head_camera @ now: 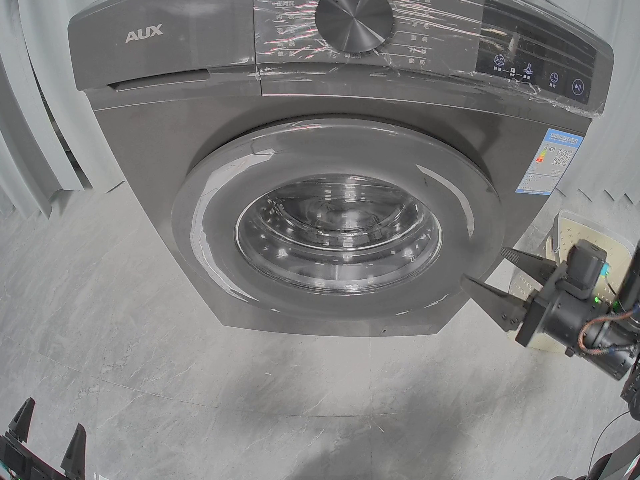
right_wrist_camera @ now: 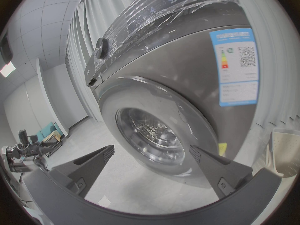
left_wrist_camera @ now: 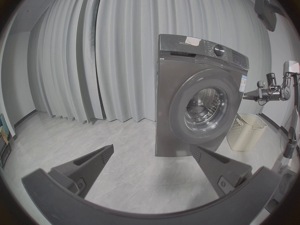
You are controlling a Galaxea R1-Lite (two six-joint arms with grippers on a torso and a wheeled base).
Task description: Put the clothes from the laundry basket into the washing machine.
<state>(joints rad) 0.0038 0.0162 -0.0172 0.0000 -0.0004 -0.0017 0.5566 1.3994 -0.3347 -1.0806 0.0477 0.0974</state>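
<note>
A grey front-loading washing machine [head_camera: 333, 135] stands before me, its round glass door [head_camera: 337, 231] closed. A cream laundry basket [head_camera: 617, 251] sits on the floor to the machine's right, also visible in the left wrist view as the basket [left_wrist_camera: 247, 132]; no clothes can be made out in it. My right gripper [head_camera: 490, 276] hangs open and empty just off the door's lower right edge, pointing at the machine. My left gripper [head_camera: 48, 428] is low at the near left, open and empty, well away from the machine. The right wrist view looks along the door [right_wrist_camera: 150, 135] past its open fingers [right_wrist_camera: 93, 161].
Pale tiled floor [head_camera: 200, 381] spreads in front of the machine. Grey curtains [left_wrist_camera: 118, 53] hang behind and beside it. Clear plastic film covers the control panel with its dial [head_camera: 353, 18]. A sofa and furniture [right_wrist_camera: 50, 135] stand far off.
</note>
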